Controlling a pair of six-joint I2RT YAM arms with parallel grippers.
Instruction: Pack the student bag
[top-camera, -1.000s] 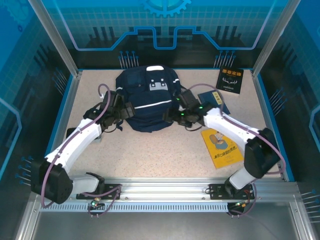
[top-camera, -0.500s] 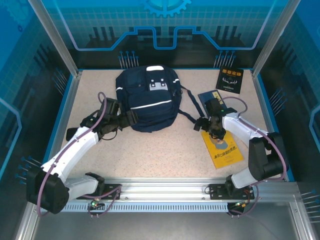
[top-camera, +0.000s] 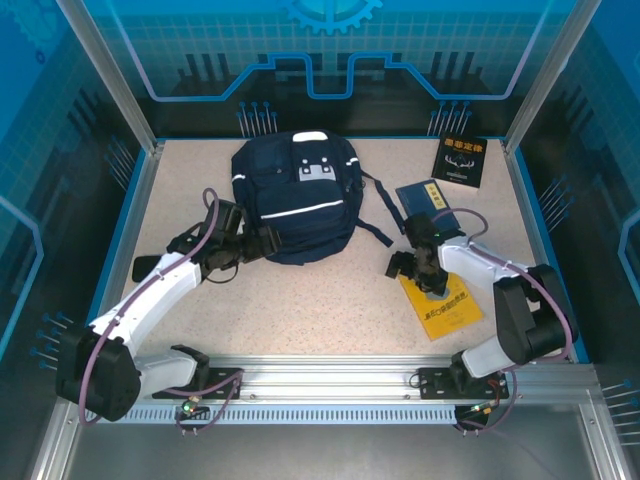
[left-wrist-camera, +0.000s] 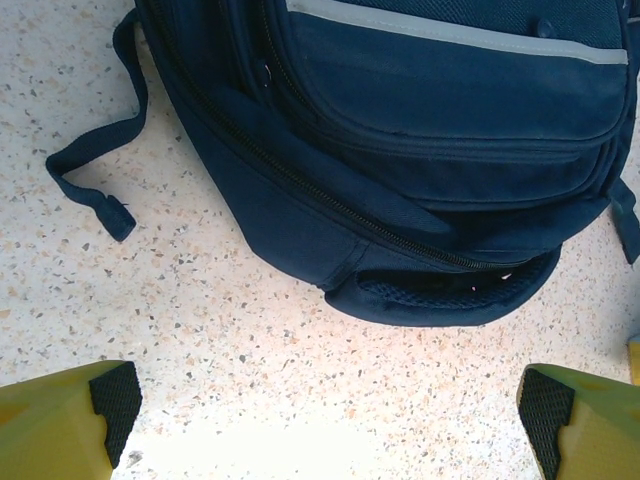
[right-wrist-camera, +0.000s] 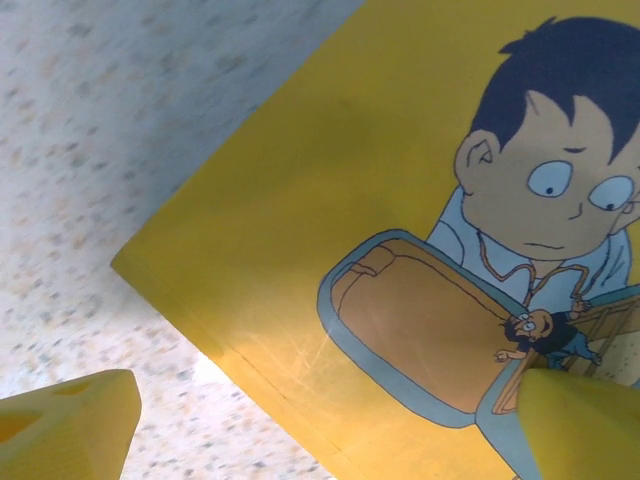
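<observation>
The top external camera looks down from above and behind the arm bases, far enough off to take in the whole speckled table (top-camera: 330, 290), with the student bag (top-camera: 295, 195) at the back and the yellow book (top-camera: 450, 308) to the right. The left wrist camera sits low and close, facing between the fingers (left-wrist-camera: 60, 420) of the left gripper (left-wrist-camera: 320, 440) at the bag's lower edge, which the overhead view shares. The right wrist camera looks down from very near at a corner of the yellow book's cover, also seen from overhead.
</observation>
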